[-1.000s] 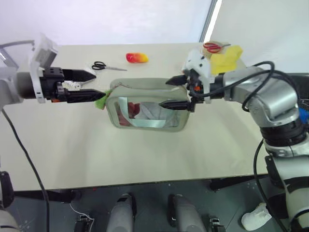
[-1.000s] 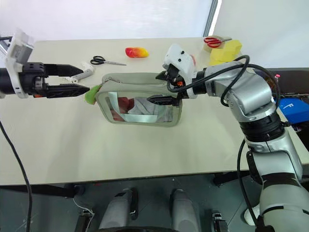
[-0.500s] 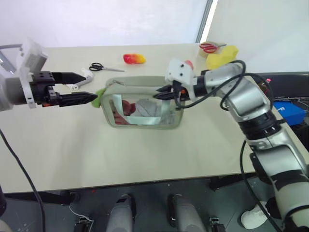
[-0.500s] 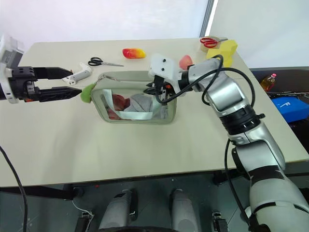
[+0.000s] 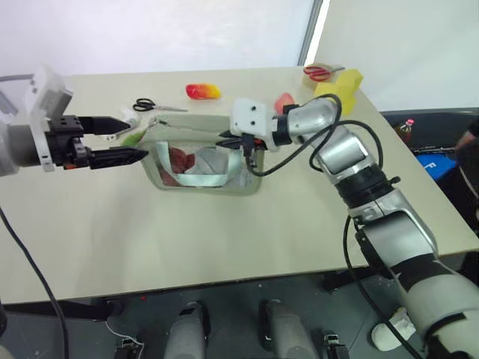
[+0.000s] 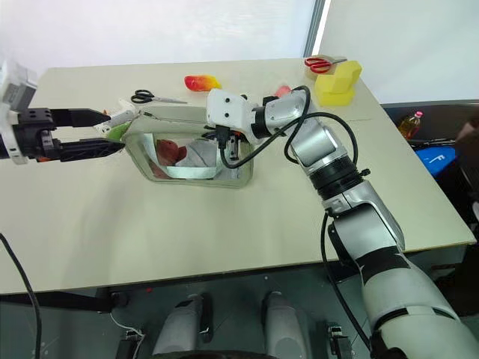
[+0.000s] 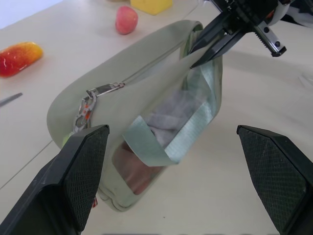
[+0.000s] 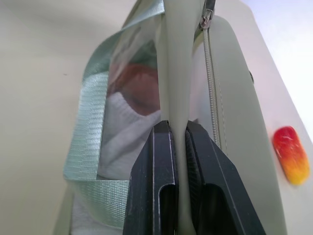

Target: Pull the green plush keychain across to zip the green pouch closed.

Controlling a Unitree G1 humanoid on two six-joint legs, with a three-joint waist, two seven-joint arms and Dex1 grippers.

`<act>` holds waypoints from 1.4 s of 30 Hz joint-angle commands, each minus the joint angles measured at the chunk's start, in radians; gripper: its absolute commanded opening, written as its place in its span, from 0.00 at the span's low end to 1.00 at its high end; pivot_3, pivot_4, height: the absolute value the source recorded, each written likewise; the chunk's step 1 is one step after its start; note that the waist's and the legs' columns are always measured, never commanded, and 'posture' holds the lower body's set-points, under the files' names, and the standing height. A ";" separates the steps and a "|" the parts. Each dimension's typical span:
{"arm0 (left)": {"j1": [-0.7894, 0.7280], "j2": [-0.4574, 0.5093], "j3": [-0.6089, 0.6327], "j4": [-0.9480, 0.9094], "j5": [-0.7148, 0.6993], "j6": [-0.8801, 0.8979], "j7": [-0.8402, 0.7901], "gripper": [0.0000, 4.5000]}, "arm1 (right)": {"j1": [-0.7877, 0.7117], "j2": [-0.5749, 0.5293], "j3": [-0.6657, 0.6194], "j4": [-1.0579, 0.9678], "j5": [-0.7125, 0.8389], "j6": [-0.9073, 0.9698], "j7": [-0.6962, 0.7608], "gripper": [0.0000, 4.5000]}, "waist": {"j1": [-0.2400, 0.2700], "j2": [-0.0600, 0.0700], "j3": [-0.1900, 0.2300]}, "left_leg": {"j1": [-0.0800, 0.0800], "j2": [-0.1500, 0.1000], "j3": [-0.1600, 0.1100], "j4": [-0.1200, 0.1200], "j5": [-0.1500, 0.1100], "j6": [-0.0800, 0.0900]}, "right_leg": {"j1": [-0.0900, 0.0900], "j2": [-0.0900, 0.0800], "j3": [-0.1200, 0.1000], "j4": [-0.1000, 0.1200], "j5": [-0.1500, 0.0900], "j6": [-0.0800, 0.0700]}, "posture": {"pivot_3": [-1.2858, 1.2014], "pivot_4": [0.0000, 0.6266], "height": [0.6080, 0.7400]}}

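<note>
The green pouch (image 5: 200,163) stands on its edge mid-table, its clear window showing red and white contents. My right gripper (image 8: 177,125) is shut on the pouch's upper fabric edge at its right end, beside the zipper line. The zipper slider (image 7: 101,89) sits at the opposite end, with a cord running down from it. The green plush keychain (image 5: 132,137) hangs at that left end, between the spread fingers of my left gripper (image 5: 138,138), which is open and not clamped on it. The pouch (image 7: 146,83) and right gripper (image 7: 215,41) also show in the left wrist view.
Black scissors (image 5: 146,105) and a red-yellow toy (image 5: 202,91) lie behind the pouch. A pink ball (image 5: 284,99), a yellow block (image 5: 337,81) and red-handled scissors (image 5: 318,72) sit at the far right corner. A small white object (image 6: 123,114) lies by my left fingers.
My right gripper has shut on the pouch's top edge and swung left with a roll of the wrist, tipping the pouch. The left gripper has stayed open by the keychain. The camera has shifted.
</note>
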 commanded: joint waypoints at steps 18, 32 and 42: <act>-0.007 0.010 0.022 -0.026 -0.011 -0.035 0.002 1.00 | -0.061 0.037 -0.041 -0.058 -0.056 0.147 0.036 0.01 | 0.003 0.000 0.000 | 0.000 0.000 0.000 0.000 0.000 -0.001 | 0.000 0.000 0.000 0.000 0.000 0.000 | 0.52 0.24 1.00; -0.049 0.009 -0.008 0.001 0.002 -0.056 -0.008 1.00 | -0.083 0.043 -0.044 -0.095 -0.094 0.283 -0.069 0.01 | 0.002 0.000 0.000 | 0.000 0.000 0.000 -0.001 0.000 -0.001 | -0.001 0.000 0.000 0.000 0.000 0.000 | 0.52 0.24 1.00; -0.043 0.009 -0.005 0.003 0.003 -0.060 -0.010 1.00 | -0.099 0.055 -0.080 -0.152 -0.063 0.449 -0.139 0.01 | 0.003 0.000 0.000 | -0.001 0.000 0.000 -0.001 0.000 -0.001 | -0.001 0.000 0.000 0.000 0.000 0.000 | 0.52 0.24 1.00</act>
